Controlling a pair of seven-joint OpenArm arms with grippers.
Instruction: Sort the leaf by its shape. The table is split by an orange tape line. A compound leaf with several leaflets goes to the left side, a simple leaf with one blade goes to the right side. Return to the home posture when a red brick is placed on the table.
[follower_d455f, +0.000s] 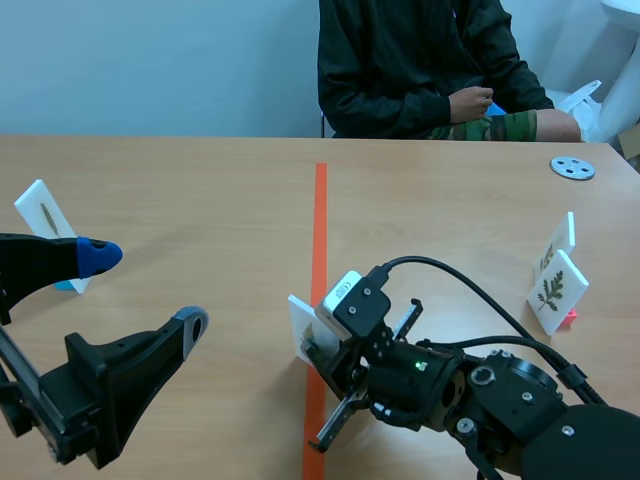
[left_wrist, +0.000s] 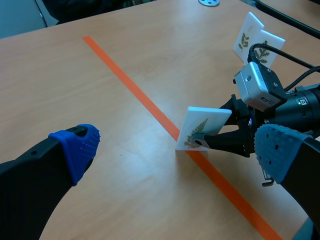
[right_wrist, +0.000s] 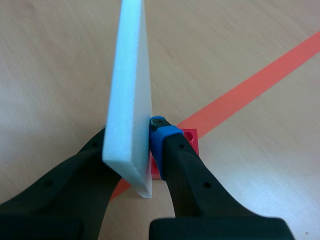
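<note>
Leaf card: a flat white card printed with a green compound leaf of many leaflets (left_wrist: 202, 129) stands upright, with its lower edge down at the orange tape line (left_wrist: 125, 82) that splits the light wooden tabletop (follower_d455f: 200, 190).
Right gripper (right_wrist: 131, 131): its fingers are clamped on the two faces of the card low down. One blue pad (right_wrist: 160, 129) presses against the card's face.
Red block: a small red studded block (right_wrist: 192, 140) sits at the foot of the card on the tape line, touching it.
Left gripper (left_wrist: 175, 150): it hangs over the left half of the tabletop with its fingers spread wide and nothing between them.
Left side: a white card with one slim leaf (follower_d455f: 42, 212) stands tilted near the far-left edge.
Right side: two white cards with leaf sprigs (follower_d455f: 556, 290) lean one just behind the other.
Far right: a grey round disc with holes (follower_d455f: 572, 167) lies flat.
Across the tabletop: a person in a dark jacket (follower_d455f: 420, 70) is seated.
</note>
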